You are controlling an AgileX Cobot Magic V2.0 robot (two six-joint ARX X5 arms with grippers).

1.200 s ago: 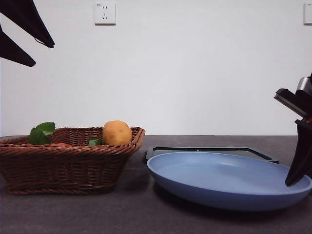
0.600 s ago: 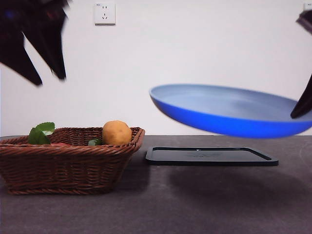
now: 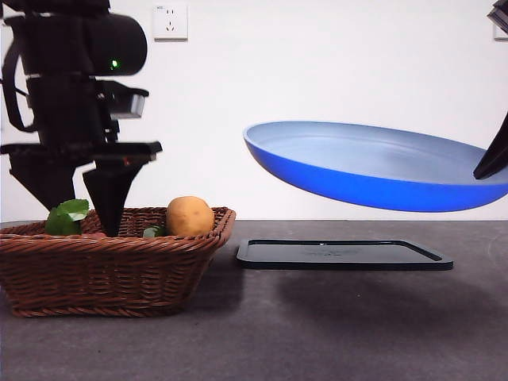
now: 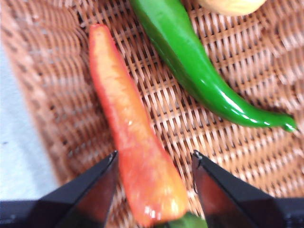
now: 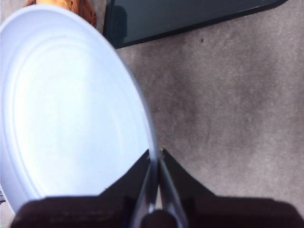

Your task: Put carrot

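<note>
One carrot (image 4: 135, 147), one potato (image 3: 190, 216), two tools

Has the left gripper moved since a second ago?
Yes. The left gripper has come down from the top corner into the basket, open around the carrot.

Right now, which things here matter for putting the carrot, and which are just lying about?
In the job:
carrot between the open left gripper jaws
blue plate held up by the right gripper
wicker basket

Lying about:
potato
green pepper
black tray
</note>
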